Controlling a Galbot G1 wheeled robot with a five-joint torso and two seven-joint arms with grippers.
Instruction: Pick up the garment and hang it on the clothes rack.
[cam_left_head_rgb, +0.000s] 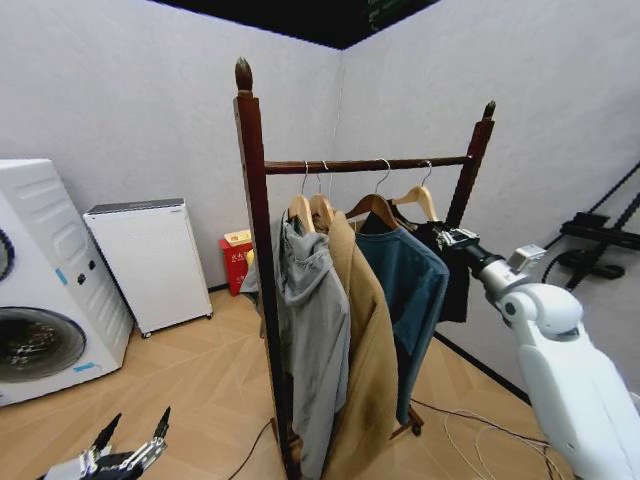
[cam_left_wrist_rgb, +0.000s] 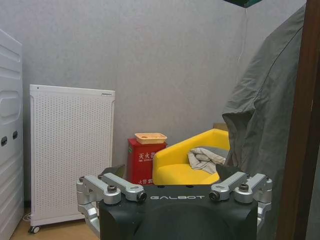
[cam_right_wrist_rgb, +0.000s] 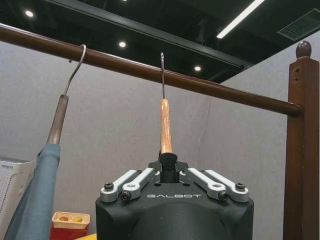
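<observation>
Three other clothes (cam_left_head_rgb: 350, 330) beside garment (cam_left_head_rgb: 452, 270)

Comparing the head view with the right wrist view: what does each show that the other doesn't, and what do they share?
Head view alone: the grey hoodie, tan coat, washing machine, the black garment, and the left claw open, low by the floor.

Right wrist view alone: ceiling lights and, close up, the right claw shut on the garment's wooden hanger, whose hook sits over the rail.

Both: the clothes rack, its rail, and the teal-blue shirt.
</observation>
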